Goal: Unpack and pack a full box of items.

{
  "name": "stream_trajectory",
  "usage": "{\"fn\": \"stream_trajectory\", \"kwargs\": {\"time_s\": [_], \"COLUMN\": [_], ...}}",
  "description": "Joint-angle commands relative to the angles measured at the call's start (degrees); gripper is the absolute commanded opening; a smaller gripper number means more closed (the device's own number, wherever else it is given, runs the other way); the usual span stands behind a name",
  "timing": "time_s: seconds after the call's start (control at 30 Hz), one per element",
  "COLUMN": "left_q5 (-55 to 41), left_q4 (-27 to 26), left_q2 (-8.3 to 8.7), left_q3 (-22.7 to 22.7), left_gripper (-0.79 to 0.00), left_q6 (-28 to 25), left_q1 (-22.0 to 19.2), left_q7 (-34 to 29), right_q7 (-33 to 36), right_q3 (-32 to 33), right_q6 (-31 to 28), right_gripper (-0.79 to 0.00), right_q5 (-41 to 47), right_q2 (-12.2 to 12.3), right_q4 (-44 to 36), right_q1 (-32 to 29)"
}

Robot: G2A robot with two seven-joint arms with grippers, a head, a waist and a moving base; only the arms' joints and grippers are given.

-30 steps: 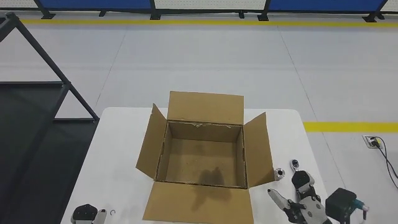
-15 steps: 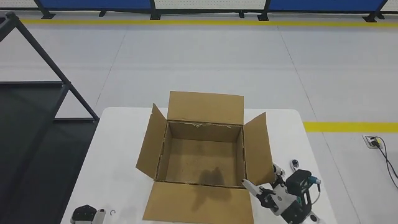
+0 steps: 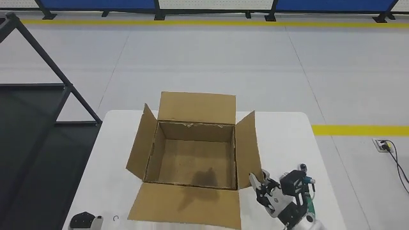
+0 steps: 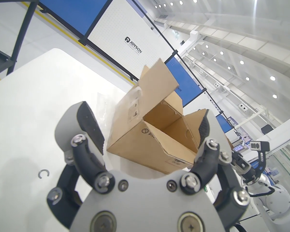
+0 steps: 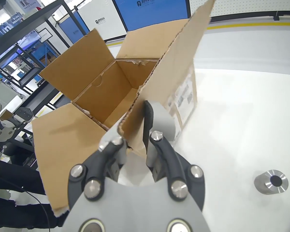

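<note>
We are seeing the right gripper (image 5: 130, 121) pinching the near end of the right flap (image 5: 174, 56) of the box (image 3: 192, 160). Its jaws are standing only a narrow way apart. One finger is sitting against the flap's inner face, the dark pad (image 5: 148, 117) of the other is lying on its outer face, and the torn cardboard edge is running between them. Just to the right of this gripper, a small metal cylinder (image 5: 271, 181) is standing on the white table (image 3: 115, 160).

The box is sitting in the middle of the table with all four flaps folded outward, and the right flap is standing steeply.

Well to the left, near the table's near left corner, we are seeing the left gripper (image 4: 146, 111) spread wide, holding and touching nothing. It is pointing toward the box. A small C-shaped ring (image 4: 43, 173) is lying on the table beside it.
</note>
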Motion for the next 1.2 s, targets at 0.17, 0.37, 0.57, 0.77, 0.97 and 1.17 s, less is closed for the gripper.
{"fn": "stream_trajectory", "kwargs": {"time_s": [0.17, 0.37, 0.57, 0.77, 0.97, 1.17], "left_q5": [-0.46, -0.55, -0.66, -0.16, 0.24, 0.53], "left_q4": [0.07, 0.06, 0.18, 0.36, 0.39, 0.49], "left_q2": [-0.12, -0.23, -0.35, -0.48, -0.60, -0.72], "left_q3": [-0.38, -0.53, -0.51, -0.18, 0.01, 0.26], "left_gripper": [0.000, 0.000, 0.000, 0.000, 0.000, 0.000], "left_q6": [-0.19, -0.52, -0.69, -0.73, -0.70, -0.65], "left_q1": [0.12, 0.15, 0.21, 0.06, 0.07, 0.08], "left_q7": [-0.12, -0.15, -0.13, -0.21, -0.11, -0.10], "right_q7": [-0.36, -1.71, -6.01, -10.36, -15.10, -19.27], "right_q3": [-0.95, -1.48, -0.93, -0.29, 0.27, 0.51], "right_q6": [0.82, 2.81, 3.53, 3.60, 3.46, 1.56], "right_gripper": [-0.785, -0.785, -0.785, -0.785, -0.785, -0.785], "right_q5": [-0.34, -0.72, -0.27, 0.57, 1.77, 5.05], "right_q2": [0.14, 0.17, 0.22, 0.25, 0.22, 0.15], "right_q4": [-0.11, -0.28, -0.98, -1.05, -0.39, 1.39], "right_q1": [0.30, 0.29, -1.65, -3.43, -4.85, -4.76]}}
